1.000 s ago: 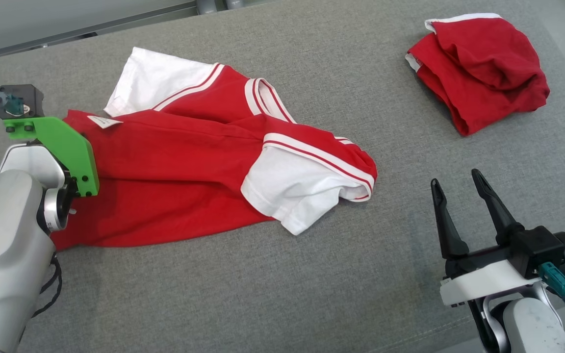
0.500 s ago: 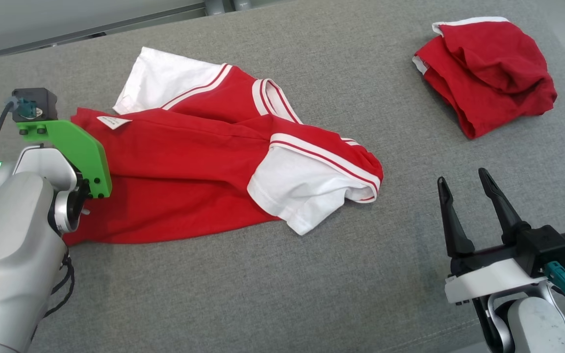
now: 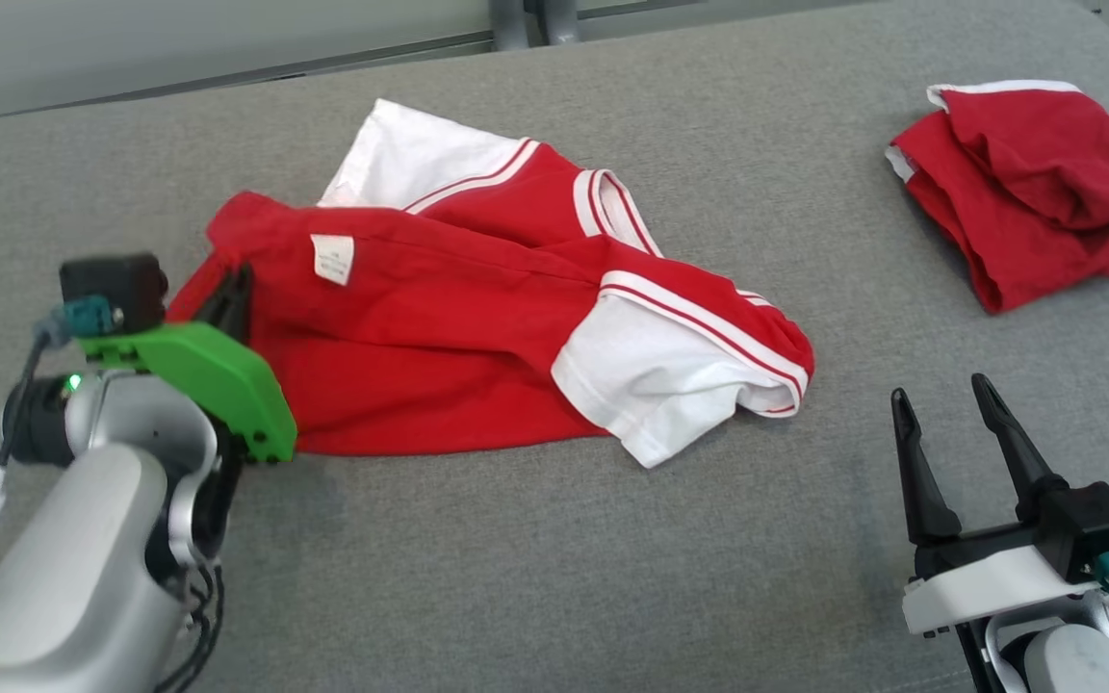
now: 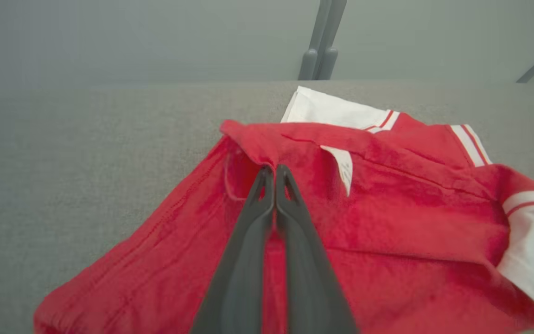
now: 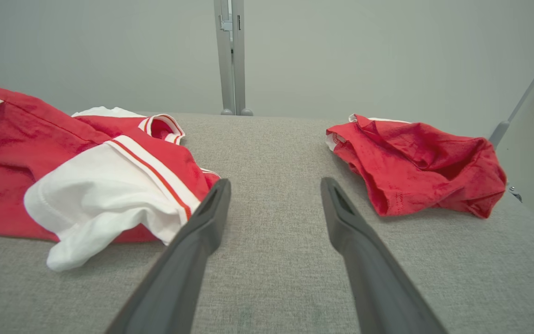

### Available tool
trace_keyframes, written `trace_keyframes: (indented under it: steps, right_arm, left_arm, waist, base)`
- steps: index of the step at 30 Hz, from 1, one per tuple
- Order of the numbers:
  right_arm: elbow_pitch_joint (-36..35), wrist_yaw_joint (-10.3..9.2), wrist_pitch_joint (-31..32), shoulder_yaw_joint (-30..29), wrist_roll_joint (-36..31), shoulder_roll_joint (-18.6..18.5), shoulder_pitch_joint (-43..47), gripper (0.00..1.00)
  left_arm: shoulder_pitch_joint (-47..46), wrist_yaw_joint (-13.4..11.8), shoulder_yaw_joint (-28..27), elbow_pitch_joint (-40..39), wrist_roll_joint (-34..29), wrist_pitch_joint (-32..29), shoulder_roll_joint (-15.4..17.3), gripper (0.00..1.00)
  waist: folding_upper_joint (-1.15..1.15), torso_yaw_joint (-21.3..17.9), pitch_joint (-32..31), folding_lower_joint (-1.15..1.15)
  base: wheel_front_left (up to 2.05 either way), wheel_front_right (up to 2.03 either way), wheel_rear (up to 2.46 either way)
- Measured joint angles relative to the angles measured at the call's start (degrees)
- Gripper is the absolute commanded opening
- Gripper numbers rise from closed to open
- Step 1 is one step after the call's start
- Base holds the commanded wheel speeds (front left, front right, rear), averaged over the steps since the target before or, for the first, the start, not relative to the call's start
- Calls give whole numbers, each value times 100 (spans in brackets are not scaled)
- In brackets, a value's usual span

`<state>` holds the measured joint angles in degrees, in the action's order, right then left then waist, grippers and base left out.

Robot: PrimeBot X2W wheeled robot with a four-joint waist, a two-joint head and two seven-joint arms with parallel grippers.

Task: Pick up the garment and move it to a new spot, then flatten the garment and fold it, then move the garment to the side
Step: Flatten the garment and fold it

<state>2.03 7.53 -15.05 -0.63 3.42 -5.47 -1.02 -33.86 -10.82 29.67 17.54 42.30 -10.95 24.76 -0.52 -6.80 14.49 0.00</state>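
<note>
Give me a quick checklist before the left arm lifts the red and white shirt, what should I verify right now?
1. left gripper shut on a fold of the red shirt: ok.
2. Only one layer pinched: cannot tell.
3. right gripper open and apart from the cloth: ok.
4. Shirt lying flat: not ok, it is folded over and the white sleeve is bunched.
5. second red garment apart from the shirt: ok.
6. Bare grey surface nearby for a new spot: ok.
</note>
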Motion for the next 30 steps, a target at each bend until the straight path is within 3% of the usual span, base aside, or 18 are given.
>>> trace_keyframes:
  steps: [6,11,24,25,26,27,30]
  right_arm:
    - [-62,0,0,-27,-13,-98,132,100]
    - [-89,0,0,-36,-21,-183,311,100]
    - [-162,0,0,1,-45,-369,389,100]
    - [-169,0,0,19,-45,-376,371,100]
    - [-176,0,0,33,-45,-382,353,100]
    - [-188,0,0,47,-44,-387,332,100]
    - [-237,0,0,91,-41,-405,336,100]
  left_arm:
    - [1569,-609,-223,-1352,256,291,112,0]
    - [2866,-934,-377,-1902,601,657,-48,0]
    - [3478,-886,-164,-1716,714,984,-374,0]
    - [3478,-883,-163,-1685,715,1001,-383,29]
    - [3477,-883,-172,-1646,715,1026,-396,50]
    - [3477,-889,-186,-1611,713,1081,-411,100]
    - [3481,-968,-268,-1562,671,1308,-442,100]
  waist:
    - [0,385,-165,0]
    - [0,811,-264,0]
    - [0,1475,-292,0]
    - [0,1477,-285,0]
    - [0,1470,-277,0]
    - [0,1453,-269,0]
    - [0,1384,-272,0]
  base:
    - [0,0,0]
    - [0,0,0]
    - [0,0,0]
    - [0,0,0]
    - [0,0,0]
    - [0,0,0]
    - [0,0,0]
